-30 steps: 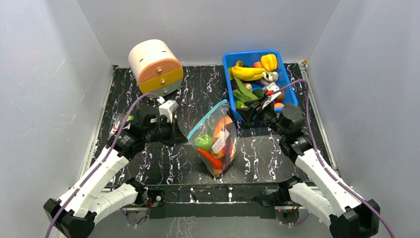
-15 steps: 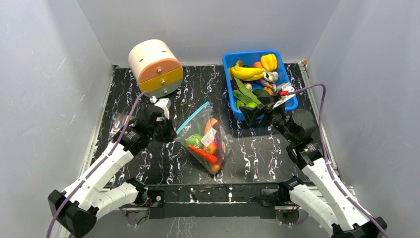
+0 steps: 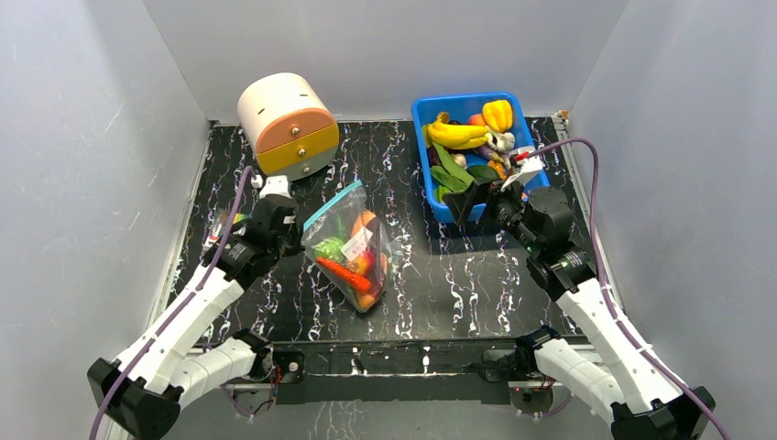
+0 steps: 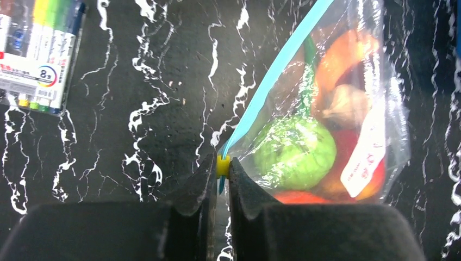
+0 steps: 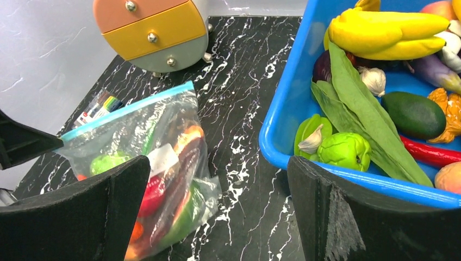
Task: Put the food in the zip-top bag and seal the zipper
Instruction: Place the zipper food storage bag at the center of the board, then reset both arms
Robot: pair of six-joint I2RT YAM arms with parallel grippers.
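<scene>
Left gripper (image 4: 222,169): pinching yellow slider (image 4: 223,163) of zipper (image 4: 272,81), mid-worktop toward left edge. Right gripper (image 5: 217,185): spread, empty. You should pull straight along the strip, zip-top bag (image 3: 353,252) anchored.

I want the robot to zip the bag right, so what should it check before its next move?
1. Left gripper grips the zipper end: ok, shut on the yellow slider.
2. Food inside the zip-top bag: ok, a green toy and orange and red ones show through.
3. Zipper closed along its length: cannot tell.
4. Right gripper free to help: ok, open and empty, beside the blue bin.
5. Bag's far end held down: not ok, nothing pins it.
</scene>
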